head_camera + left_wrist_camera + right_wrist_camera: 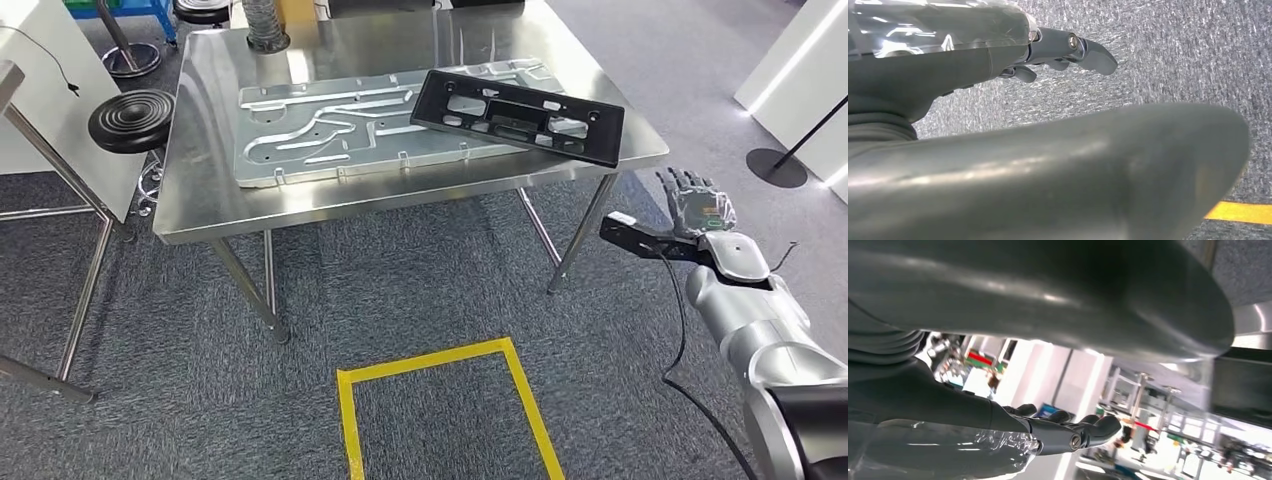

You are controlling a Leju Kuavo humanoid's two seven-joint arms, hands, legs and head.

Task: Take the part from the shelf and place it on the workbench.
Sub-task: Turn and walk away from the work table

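- Head view: the black part (518, 115), a long flat frame with cut-outs, lies on the steel workbench (200, 190). It rests partly across a grey metal plate (330, 135) and partly on the bare top, near the bench's right-hand corner.
- Long axis: the part runs slantwise across the bench, its left end farther from the robot and its right end nearer the front right edge.
- Right hand (697, 200): it is raised beside the bench, off the right corner and above the level of the top, apart from the part. Its fingers (680, 182) are spread and hold nothing. The right wrist view agrees, showing the right hand's dark fingers (1093, 427) loosely extended in free air with the room behind them.
- Left hand (1048, 50): the left wrist view shows it hanging over grey carpet near a yellow floor stripe (1243, 212). The fingers lie loosely apart, with nothing between them.
- Governing relation: the part lies to the left of the right hand, which is clearly the nearer of the two hands.
- Judgement: the part already sits on the bench, so the placing step appears complete.
- Surroundings: a black round stool (132, 120) stands at the bench's left side, and yellow tape (440, 365) marks a square on the carpet in front.
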